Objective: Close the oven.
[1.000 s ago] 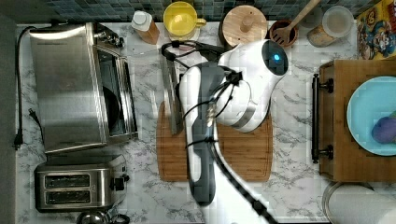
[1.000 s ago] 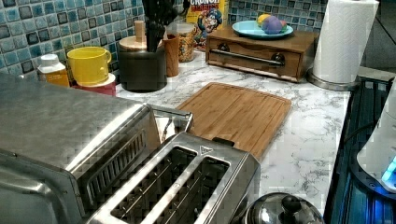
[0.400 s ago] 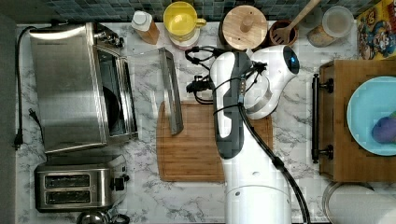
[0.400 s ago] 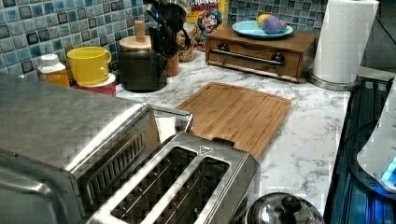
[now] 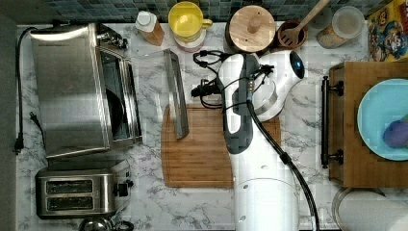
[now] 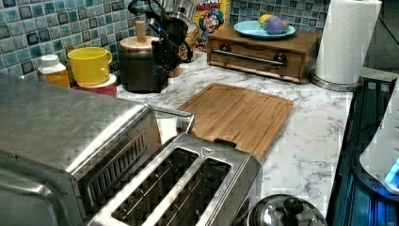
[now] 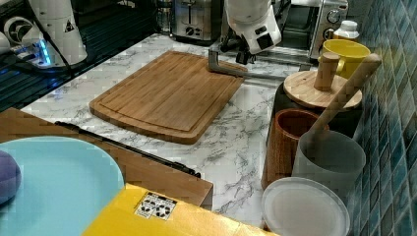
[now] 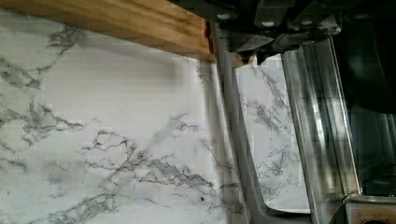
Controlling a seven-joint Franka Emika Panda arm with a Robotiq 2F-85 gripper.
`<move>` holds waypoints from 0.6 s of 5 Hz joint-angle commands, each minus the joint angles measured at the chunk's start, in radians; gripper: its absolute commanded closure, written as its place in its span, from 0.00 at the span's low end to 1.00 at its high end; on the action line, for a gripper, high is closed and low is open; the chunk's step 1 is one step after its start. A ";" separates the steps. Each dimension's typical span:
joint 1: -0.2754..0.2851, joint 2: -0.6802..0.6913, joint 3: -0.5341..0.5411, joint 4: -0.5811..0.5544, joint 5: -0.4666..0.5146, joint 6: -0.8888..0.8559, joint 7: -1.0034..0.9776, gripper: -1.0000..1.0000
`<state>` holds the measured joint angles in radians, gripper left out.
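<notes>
Oven: the oven (image 5: 82, 91) stands at the top view's left on the marble counter (image 5: 298, 139), well apart from the claw; its glass door (image 5: 151, 79) lies folded flat and open toward the claw, dark inside showing.
Door handle: the long metal bar handle (image 5: 175, 94) runs along the door's outer edge, just beside the claw, on the side toward the oven; its near end overhangs the cutting board.
Claw: the gripper (image 5: 204, 89) hangs low over the counter just past the handle, at the board's back edge; I cannot tell how far its fingers are spread, and nothing shows in its hold. In the left view the gripper (image 6: 162, 44) sits in front of the dark canister.
Arm: the white arm (image 5: 250, 144) reaches across the board from the top view's bottom edge.
Cutting board: the wooden cutting board (image 5: 202, 154) lies just beneath and beside the claw, away from the tiled wall.
Toaster: the two-slot toaster (image 5: 79, 192) sits beside the oven, well apart from the claw.
Behind the claw: a yellow mug (image 5: 186, 19) and a dark canister with a wooden lid (image 5: 250, 29) stand near it by the tiles.
Far side: a wooden box (image 5: 351, 125) bearing a blue plate (image 5: 380, 110) is well apart, beyond the arm.
</notes>
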<state>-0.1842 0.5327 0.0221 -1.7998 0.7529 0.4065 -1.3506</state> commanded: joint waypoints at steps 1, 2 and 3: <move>0.034 0.027 0.095 0.157 0.011 0.046 -0.090 1.00; 0.066 0.026 0.092 0.113 -0.048 0.139 -0.065 1.00; 0.057 0.025 0.091 0.094 -0.064 0.195 -0.014 1.00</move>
<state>-0.1461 0.5513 0.1096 -1.7959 0.6782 0.5938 -1.3867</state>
